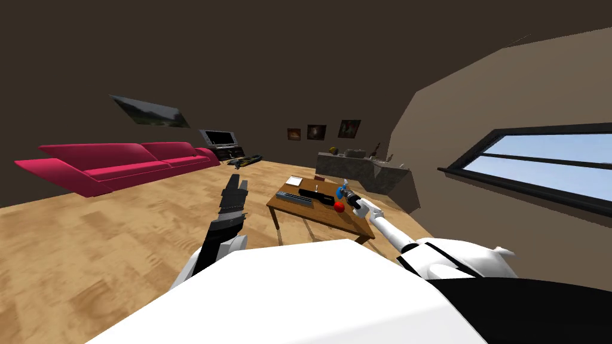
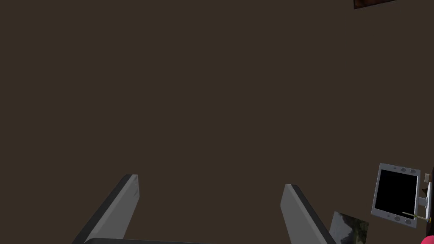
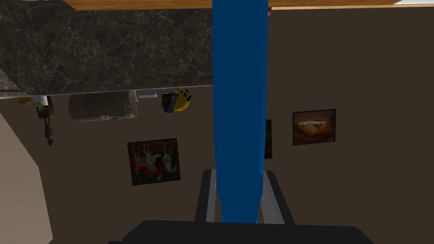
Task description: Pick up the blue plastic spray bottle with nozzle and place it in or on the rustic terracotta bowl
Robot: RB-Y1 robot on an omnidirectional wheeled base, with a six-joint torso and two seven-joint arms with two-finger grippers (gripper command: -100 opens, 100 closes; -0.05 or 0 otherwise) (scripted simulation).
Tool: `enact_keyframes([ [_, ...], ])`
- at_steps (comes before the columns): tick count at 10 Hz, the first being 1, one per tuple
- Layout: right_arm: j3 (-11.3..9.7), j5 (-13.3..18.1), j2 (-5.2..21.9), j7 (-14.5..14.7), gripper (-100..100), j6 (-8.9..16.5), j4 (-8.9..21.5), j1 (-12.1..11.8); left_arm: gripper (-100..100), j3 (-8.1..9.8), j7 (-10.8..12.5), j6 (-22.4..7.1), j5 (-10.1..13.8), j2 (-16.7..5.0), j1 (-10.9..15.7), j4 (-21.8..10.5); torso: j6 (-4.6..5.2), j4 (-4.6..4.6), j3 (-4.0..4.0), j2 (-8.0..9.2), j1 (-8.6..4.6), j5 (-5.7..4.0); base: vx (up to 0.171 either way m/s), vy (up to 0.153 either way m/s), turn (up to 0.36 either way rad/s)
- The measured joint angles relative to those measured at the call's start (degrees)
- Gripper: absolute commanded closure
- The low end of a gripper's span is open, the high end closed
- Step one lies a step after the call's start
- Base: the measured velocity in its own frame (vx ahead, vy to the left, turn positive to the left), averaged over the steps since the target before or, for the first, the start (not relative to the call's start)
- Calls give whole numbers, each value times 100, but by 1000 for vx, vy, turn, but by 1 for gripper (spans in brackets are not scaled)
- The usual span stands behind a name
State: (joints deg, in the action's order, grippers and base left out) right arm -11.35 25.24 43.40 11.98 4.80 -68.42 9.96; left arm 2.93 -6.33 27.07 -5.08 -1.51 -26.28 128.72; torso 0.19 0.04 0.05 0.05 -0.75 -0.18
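The blue spray bottle [image 1: 340, 191] stands upright over the right part of the wooden coffee table [image 1: 323, 220]. My right gripper [image 1: 352, 200] is shut on it. In the right wrist view the blue bottle body [image 3: 239, 106] runs up between the two fingers [image 3: 208, 195], which press its sides, with the right gripper [image 3: 237, 176] closed around it. A small red round thing [image 1: 339, 206], possibly the bowl, sits on the table just in front of the bottle. My left gripper [image 1: 236, 190] hangs open over the floor left of the table, and the left gripper [image 2: 210, 180] holds nothing.
On the table lie a white pad [image 1: 294, 180], a long black item [image 1: 317, 196] and a flat grey bar [image 1: 294, 199]. A dark marble counter [image 1: 358, 167] stands behind the table. A pink sofa [image 1: 119, 161] lines the far left, and a window [image 1: 538, 161] is on the right.
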Motion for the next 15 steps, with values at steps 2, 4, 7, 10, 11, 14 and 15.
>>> enact_keyframes([
  [2,-17,-64,150,-96,100,22,218,37,0,-1,0,0,0,0,1,0,-11,-1,-8,-14,18,7,-25,-119,228],
  [4,-45,-192,429,-257,100,67,376,-15,0,0,0,0,0,0,0,0,-1,-2,-7,-12,-3,6,-36,-164,206],
  [7,-153,-356,754,-438,100,155,775,34,0,0,0,0,0,0,0,0,8,-5,-12,-18,10,11,-30,-129,189],
  [10,-144,-476,1038,-595,100,190,1200,-92,0,0,0,0,0,0,-1,0,13,-10,-20,-32,28,16,-4,-92,153],
  [11,-145,-551,1170,-661,100,193,1315,-173,0,0,0,0,0,0,-1,0,14,-10,-21,-33,26,17,-5,-84,86],
  [14,-170,-578,1210,-693,-100,235,1459,-158,0,0,0,0,0,1,-1,0,7,-10,-23,-36,67,22,-1,-15,1],
  [15,-170,-578,1210,-693,-100,235,1459,-158,0,0,0,0,0,1,-1,1,7,-10,-23,-37,73,24,0,0,0],
])
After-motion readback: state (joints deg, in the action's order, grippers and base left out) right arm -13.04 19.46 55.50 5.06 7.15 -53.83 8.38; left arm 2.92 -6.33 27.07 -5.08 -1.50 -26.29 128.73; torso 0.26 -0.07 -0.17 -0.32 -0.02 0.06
